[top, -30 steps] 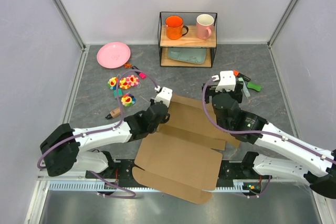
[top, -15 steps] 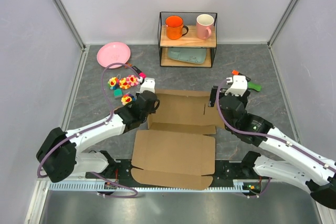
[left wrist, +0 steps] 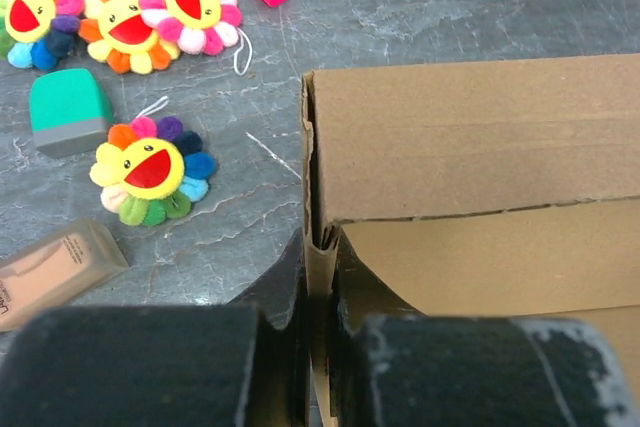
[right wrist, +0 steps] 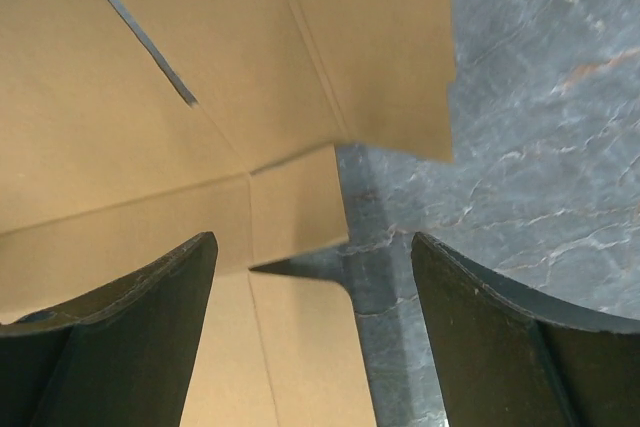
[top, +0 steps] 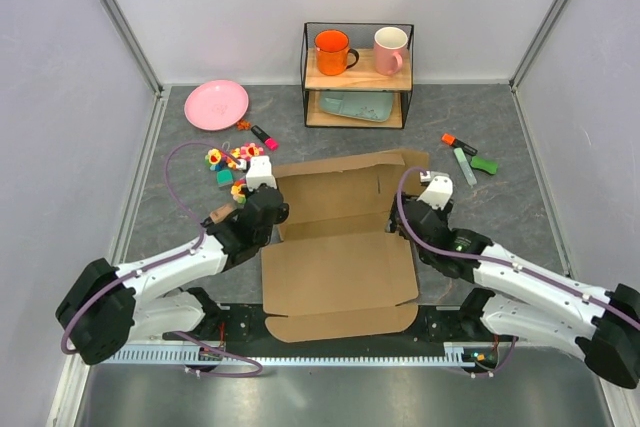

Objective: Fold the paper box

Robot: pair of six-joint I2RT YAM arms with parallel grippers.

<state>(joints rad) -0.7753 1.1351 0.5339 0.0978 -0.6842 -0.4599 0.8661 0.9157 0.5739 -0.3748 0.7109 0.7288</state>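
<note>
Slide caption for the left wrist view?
Left gripper pinching the paper box by its edge, flower toys lying on the table beside it.

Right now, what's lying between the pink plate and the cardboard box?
In the top view, a pink-capped marker and a cluster of flower toys lie between the pink plate and the paper box.
</note>
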